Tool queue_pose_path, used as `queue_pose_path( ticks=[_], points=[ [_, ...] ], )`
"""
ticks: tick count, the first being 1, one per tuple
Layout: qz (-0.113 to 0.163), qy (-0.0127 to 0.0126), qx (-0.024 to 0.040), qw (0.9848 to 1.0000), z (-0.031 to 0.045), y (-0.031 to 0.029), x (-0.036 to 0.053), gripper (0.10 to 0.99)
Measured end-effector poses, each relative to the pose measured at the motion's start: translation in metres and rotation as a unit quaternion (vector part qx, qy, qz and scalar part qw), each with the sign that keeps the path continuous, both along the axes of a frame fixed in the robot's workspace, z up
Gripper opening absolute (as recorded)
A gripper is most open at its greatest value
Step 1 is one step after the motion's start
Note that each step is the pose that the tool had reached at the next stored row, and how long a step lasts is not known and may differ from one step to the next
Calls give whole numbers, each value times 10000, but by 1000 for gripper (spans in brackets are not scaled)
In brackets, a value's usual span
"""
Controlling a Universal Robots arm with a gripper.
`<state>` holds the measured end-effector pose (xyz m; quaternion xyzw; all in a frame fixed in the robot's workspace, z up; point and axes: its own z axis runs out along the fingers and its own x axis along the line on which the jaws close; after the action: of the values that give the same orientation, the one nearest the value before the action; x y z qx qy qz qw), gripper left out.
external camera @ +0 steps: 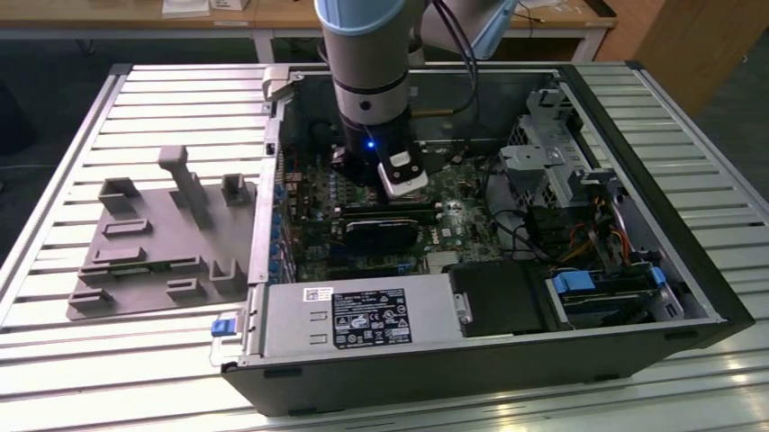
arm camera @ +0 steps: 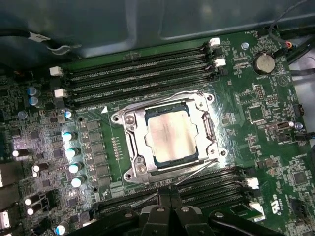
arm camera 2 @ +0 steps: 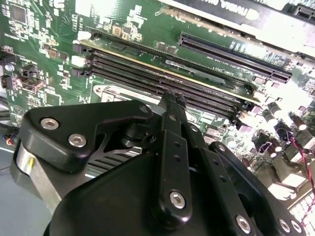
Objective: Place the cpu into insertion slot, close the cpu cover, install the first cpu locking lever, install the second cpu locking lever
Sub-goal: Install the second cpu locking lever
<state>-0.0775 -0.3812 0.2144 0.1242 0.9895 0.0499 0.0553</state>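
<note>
The gripper (arm camera: 170, 212) is seen low over the motherboard (arm camera: 256, 98) inside the open PC case (external camera: 625, 297), fingers (arm camera 2: 172, 105) pressed together on nothing. The cpu (arm camera: 173, 133) is already seated in the insertion slot (arm camera: 132, 123), and the cpu cover (arm camera: 202, 129) is folded flat around it, so the silvery top can be spotted through the window. One thin lever is found splayed out beside the socket, towards the gripper, the other lying along the socket's far side. Memory slots (arm camera: 138, 73) are lined up on the far side.
</note>
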Motion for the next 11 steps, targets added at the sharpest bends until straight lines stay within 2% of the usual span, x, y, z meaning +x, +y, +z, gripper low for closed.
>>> queue_pose_path(
  ticks=[5,11],
  points=[
    [0,0,144,9999,-25,-20,-34,102],
    [0,0,351,9994,-44,-72,-77,102]
  ],
)
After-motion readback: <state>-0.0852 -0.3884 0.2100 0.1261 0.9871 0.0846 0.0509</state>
